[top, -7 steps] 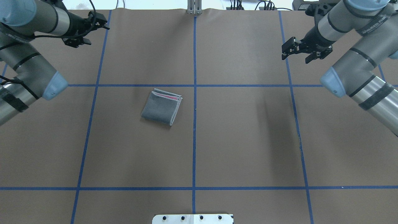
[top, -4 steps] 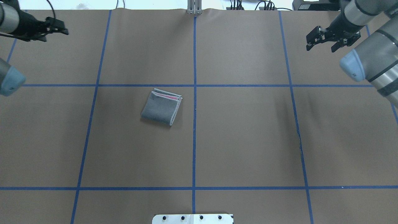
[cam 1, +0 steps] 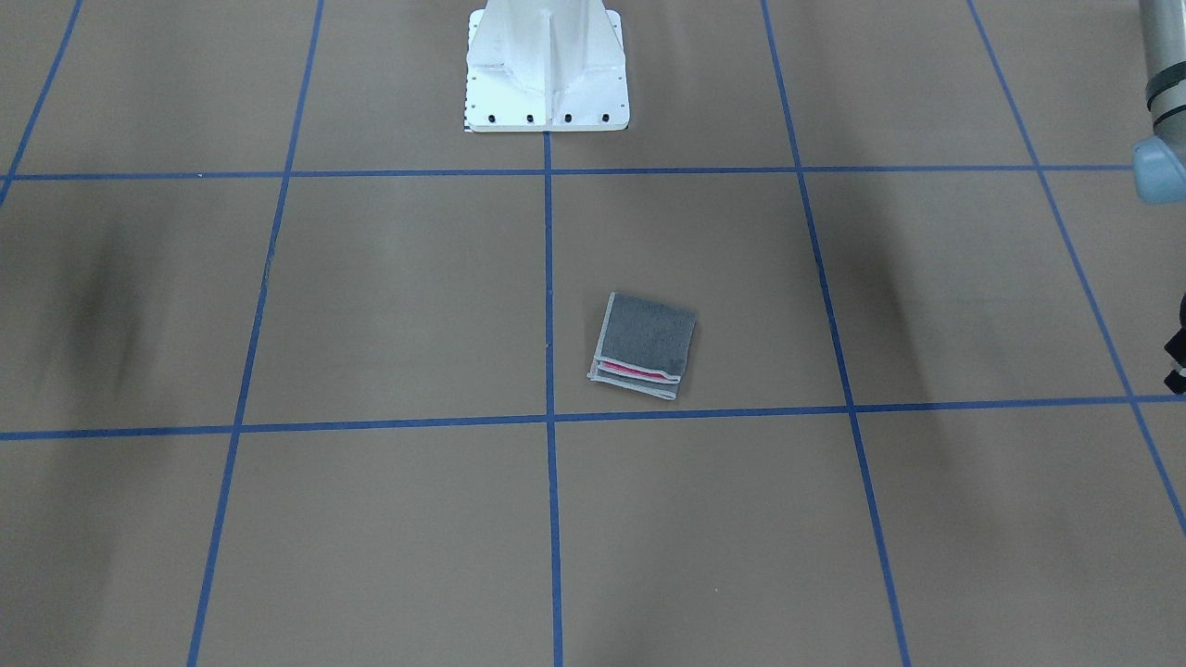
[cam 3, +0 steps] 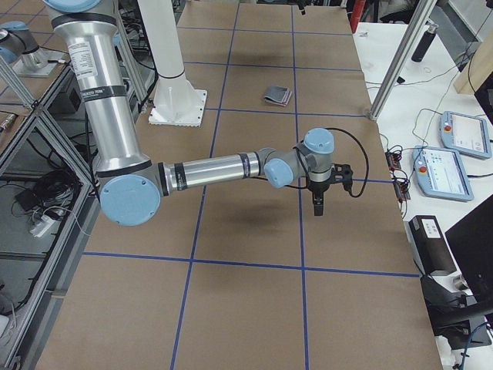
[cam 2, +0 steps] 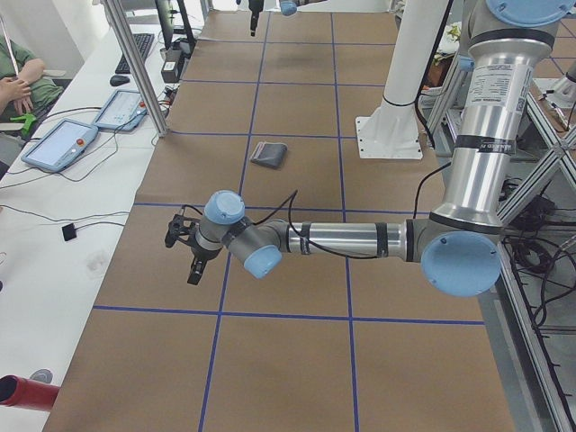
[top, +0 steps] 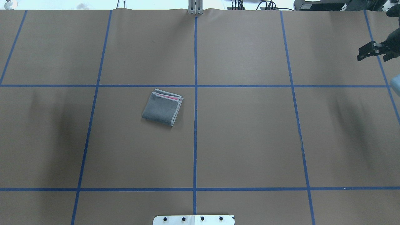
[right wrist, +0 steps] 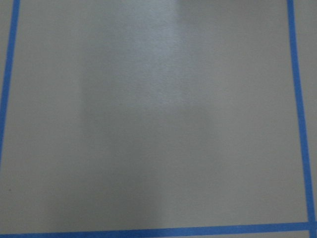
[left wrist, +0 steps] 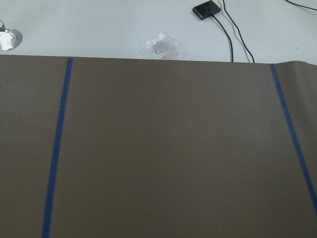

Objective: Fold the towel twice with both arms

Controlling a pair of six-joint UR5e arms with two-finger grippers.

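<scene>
Small folded towel (top: 162, 107), dark grey outside, pink sliver between pale hems, right gripper (top: 372, 57) fingers apart, left gripper (cam 2: 182, 255) fingers apart too

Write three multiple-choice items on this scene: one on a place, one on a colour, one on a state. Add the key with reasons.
1. In the overhead view, where does the towel lie?
A. Just left of the centre tape line
B. On the white pedestal
C. At the table's far right edge

2. Which colour peeks out between the towel's layers?
A. Green
B. Pink
C. Yellow

3. What state is the towel in?
A. Spread flat in a single layer
B. Folded, apart from the left hand and the right hand
C. Lifted off the table by one hand

Key:
1. A, because it sits in the grid cell beside the centre line.
2. B, because a pink strip shows at the stacked hems under the dark grey top face.
3. B, because several hem layers are stacked and both hands are far out to the sides.
</scene>
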